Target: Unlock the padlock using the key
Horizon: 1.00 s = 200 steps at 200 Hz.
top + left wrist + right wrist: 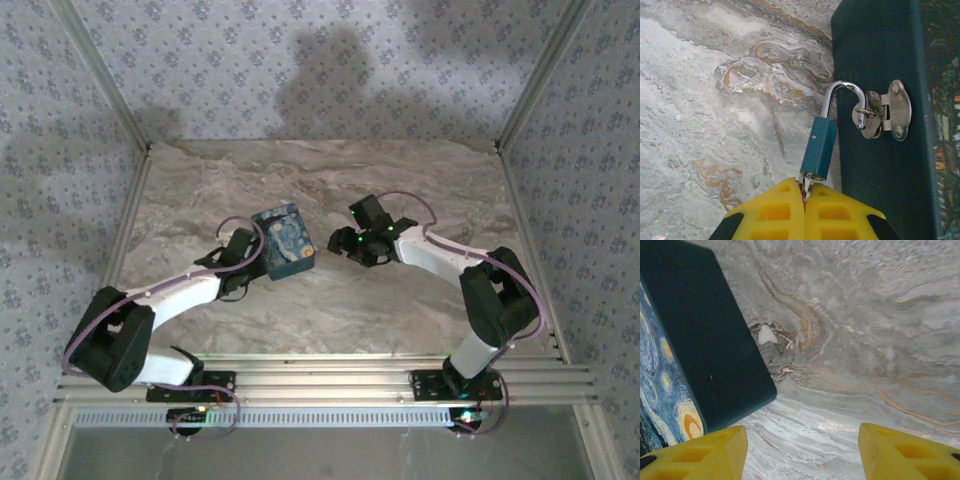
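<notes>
Patterned walls are enclosing a marbled worktop, with both arms reaching in toward its middle. On it a dark box with a swirling blue painted top is sitting between the two arms. The right end effector is hovering just beside one corner of the box, its yellow fingers standing spread with nothing between them. The left end effector is facing the box's dark side wall, its fingers pressed together and pinching the key. A metal hasp is sitting on that wall, and the teal padlock is hanging from it by a shackle that is threading the hasp's loop. The key is entering the padlock's end nearest the fingers.
</notes>
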Tool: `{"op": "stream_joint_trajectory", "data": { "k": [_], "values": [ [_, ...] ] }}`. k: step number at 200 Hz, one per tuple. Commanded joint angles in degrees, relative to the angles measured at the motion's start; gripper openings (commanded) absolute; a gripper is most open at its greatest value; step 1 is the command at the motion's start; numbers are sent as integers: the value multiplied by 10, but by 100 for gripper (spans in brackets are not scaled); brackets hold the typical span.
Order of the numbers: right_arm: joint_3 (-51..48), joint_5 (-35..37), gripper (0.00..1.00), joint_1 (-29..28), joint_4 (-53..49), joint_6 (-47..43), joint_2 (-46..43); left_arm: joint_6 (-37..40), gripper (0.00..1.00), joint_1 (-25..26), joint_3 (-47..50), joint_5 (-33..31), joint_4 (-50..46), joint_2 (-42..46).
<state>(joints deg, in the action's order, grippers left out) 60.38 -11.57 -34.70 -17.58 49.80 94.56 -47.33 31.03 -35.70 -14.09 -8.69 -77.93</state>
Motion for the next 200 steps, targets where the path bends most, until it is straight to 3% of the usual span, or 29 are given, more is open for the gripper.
{"op": "stream_joint_trajectory", "data": {
  "k": [1, 42, 98, 200],
  "values": [
    [23, -8, 61, -10, -20, -15, 16, -12, 0, 4, 12, 15, 25, 22],
    [32, -6, 61, -17, -20, -14, 27, -51, 0, 6, 36, 53, 80, 43],
    [40, -10, 61, -20, -21, -15, 40, -126, 0, 10, 87, 53, 168, 44],
    [50, -13, 60, -20, -24, -18, 47, -120, 0, 3, 51, 45, 169, 12]
  ]
}}
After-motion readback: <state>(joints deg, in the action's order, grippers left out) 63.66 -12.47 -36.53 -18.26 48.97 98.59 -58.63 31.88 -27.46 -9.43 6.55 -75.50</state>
